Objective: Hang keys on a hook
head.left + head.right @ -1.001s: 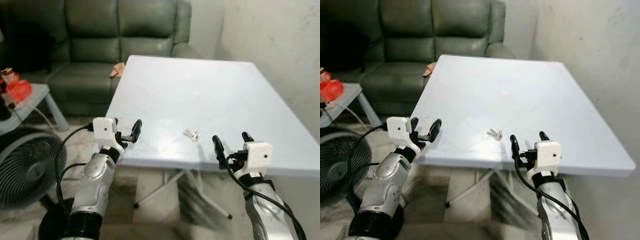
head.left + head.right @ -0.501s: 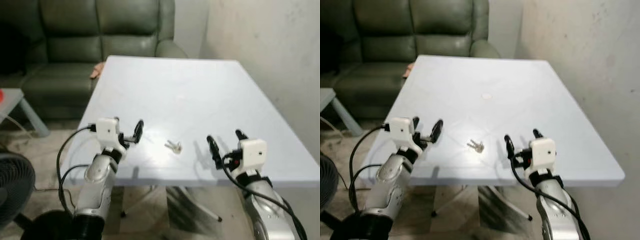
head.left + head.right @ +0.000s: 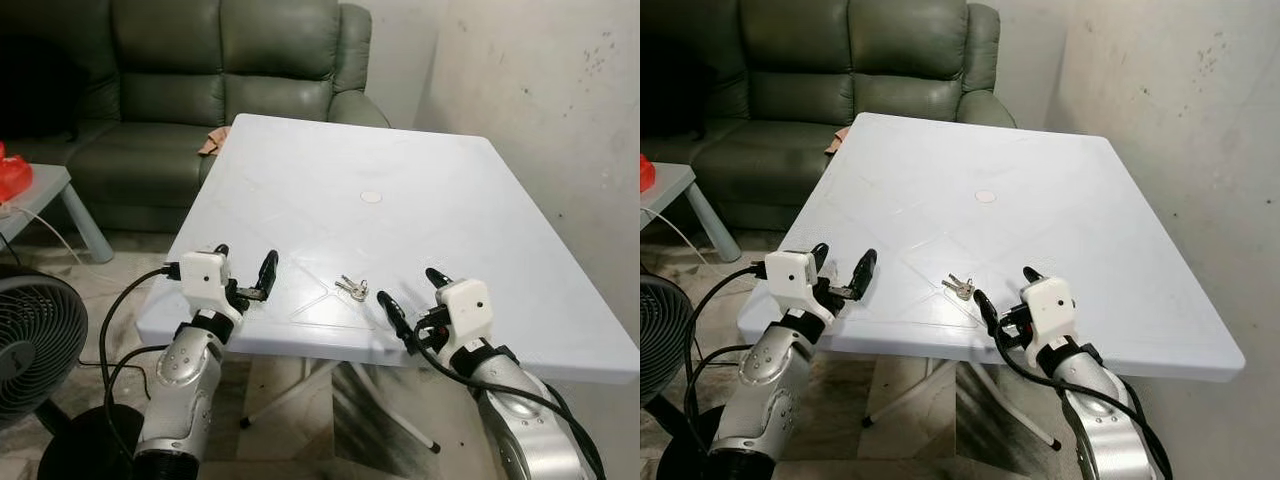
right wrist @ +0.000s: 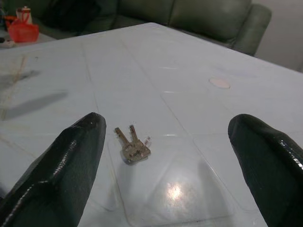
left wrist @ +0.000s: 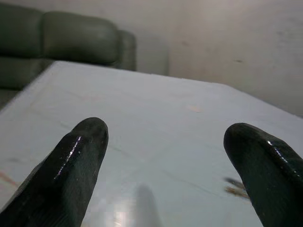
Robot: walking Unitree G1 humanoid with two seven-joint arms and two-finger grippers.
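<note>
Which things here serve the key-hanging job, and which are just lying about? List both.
For the job: keys on the white table; right end effector, open, nearest them; left end effector, open. No hook seen.

Lying about: green sofa, fan, red item on the side table.

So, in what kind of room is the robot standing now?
Probably a living room in a home: a dark green sofa stands behind the white folding table, and a floor fan sits at the left. The keys lie on the table.
</note>
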